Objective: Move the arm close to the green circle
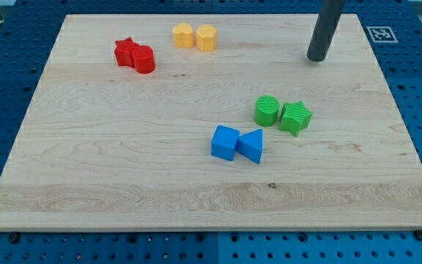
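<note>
My tip [316, 59] stands near the far right corner of the wooden board [86, 183], well apart from every block; it is a plain rod, so there are no fingers to open or close. The green circle [267, 111] lies right of the middle, touching the green star [296, 118]. The approach seems only beginning: the next move should bring the tip toward the near edge and a little left, stopping beside the circle without pushing it.

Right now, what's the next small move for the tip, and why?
Probably slide my tip toward the view's bottom-left, stopping short of the green circle. The tip sits above and right of it, with bare board between them and the green star touching the circle's right.
</note>
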`<act>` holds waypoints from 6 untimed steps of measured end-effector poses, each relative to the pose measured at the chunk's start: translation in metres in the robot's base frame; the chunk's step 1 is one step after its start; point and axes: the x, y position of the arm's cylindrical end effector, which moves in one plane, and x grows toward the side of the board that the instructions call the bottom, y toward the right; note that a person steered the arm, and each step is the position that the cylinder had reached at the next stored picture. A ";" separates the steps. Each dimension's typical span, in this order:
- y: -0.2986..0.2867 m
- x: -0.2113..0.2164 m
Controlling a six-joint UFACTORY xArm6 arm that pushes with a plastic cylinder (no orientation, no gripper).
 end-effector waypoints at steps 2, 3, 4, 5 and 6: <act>0.004 0.000; 0.004 0.000; -0.002 0.016; -0.038 0.047; -0.093 0.071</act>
